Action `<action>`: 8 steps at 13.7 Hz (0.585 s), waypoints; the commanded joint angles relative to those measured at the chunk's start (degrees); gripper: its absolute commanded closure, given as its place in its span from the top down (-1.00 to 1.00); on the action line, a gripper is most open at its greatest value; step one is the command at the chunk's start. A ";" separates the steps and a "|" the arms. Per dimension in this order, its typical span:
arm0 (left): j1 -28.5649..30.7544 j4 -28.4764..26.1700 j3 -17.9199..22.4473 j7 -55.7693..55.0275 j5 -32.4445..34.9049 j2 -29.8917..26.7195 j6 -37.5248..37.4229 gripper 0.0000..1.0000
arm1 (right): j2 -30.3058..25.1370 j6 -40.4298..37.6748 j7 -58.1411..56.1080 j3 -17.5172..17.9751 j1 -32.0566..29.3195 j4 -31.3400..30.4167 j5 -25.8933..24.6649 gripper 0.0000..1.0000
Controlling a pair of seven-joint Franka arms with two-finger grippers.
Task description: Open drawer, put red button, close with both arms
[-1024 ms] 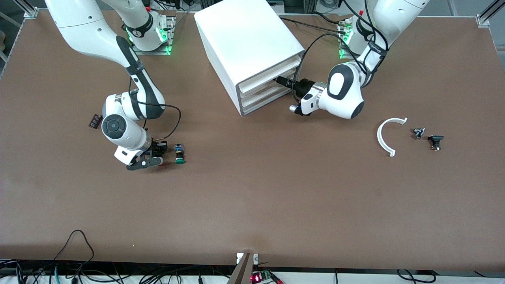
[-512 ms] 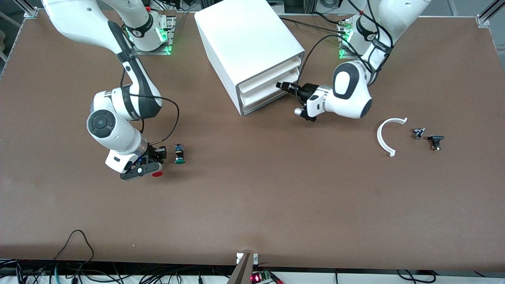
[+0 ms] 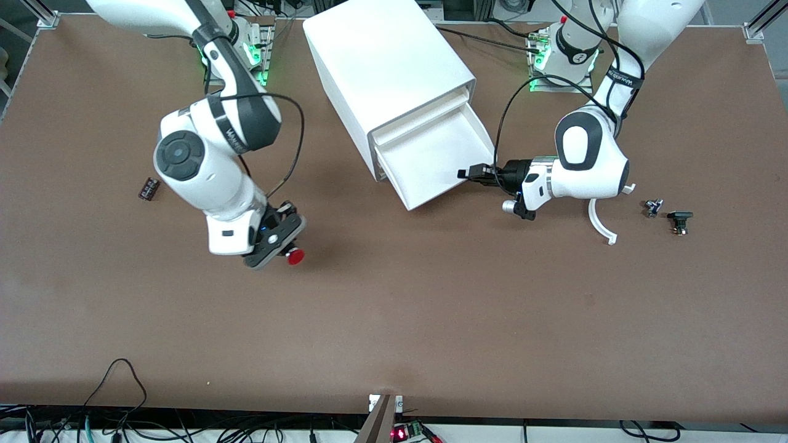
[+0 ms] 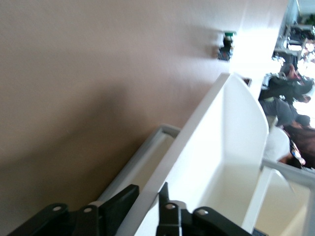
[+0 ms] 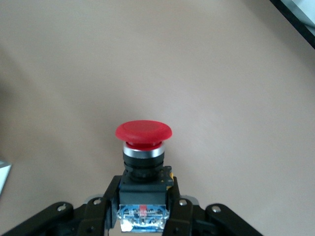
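The red button (image 3: 296, 257) has a red mushroom cap and a black body. My right gripper (image 3: 282, 241) is shut on its body and holds it above the table, over the spot where the green button stood. In the right wrist view the red button (image 5: 143, 132) sits between the fingers (image 5: 109, 196) with its cap pointing away. The white drawer cabinet (image 3: 388, 67) stands at the back middle, and one drawer (image 3: 440, 160) is pulled out. My left gripper (image 3: 473, 174) is shut on the drawer's front wall (image 4: 197, 147), one finger on each side.
A green-capped button (image 4: 227, 44) shows only in the left wrist view, on the table. A white curved piece (image 3: 600, 215) and two small black parts (image 3: 652, 207) (image 3: 679, 220) lie toward the left arm's end. A small dark chip (image 3: 148, 188) lies toward the right arm's end.
My left gripper has pulled the drawer out of the cabinet, toward the front camera. My right gripper has lifted the red button and carried it toward the cabinet, now covering the green button.
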 commanded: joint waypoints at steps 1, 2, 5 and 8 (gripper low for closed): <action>-0.35 0.49 0.77 -1.18 1.56 -0.46 5.60 1.00 | 1.25 -1.46 -7.00 5.83 -0.16 3.75 -0.33 -0.21; -0.35 0.58 0.68 -1.27 5.58 -1.94 7.26 1.00 | 1.25 -1.29 -8.41 7.76 0.10 3.84 -0.33 -0.21; 0.26 4.44 0.68 -1.70 18.67 -5.02 8.95 1.00 | 1.69 -1.20 -14.99 11.38 1.85 6.38 0.28 -0.21; 6.58 5.41 1.03 -1.88 22.23 -10.83 9.04 1.00 | 3.36 -0.68 -20.27 15.33 3.87 8.76 -0.42 -0.21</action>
